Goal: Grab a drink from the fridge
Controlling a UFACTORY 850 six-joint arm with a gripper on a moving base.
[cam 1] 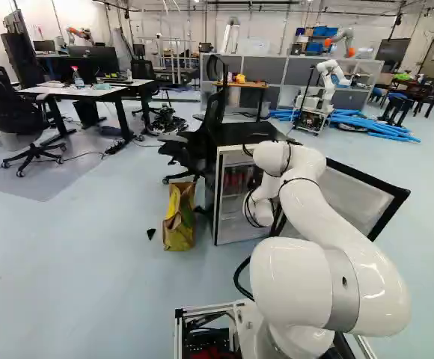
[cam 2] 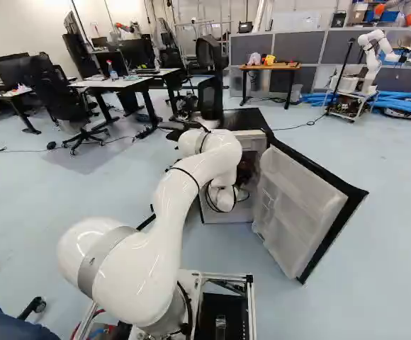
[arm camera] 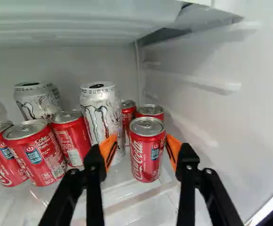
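Observation:
In the wrist view my gripper stands open around a red can on the clear fridge shelf. One orange pad is very near the can's side; a gap shows at the other pad. Beyond and beside it stand more red cans and two silver-white cans. In the left base view the fridge has its door swung wide, and my arm reaches into it. The wrist hides the gripper's fingers in both base views.
Fridge side wall lies beside the gripper, with a shelf or compartment above the cans. A yellow bag and an office chair stand beside the fridge. Another robot is farther back.

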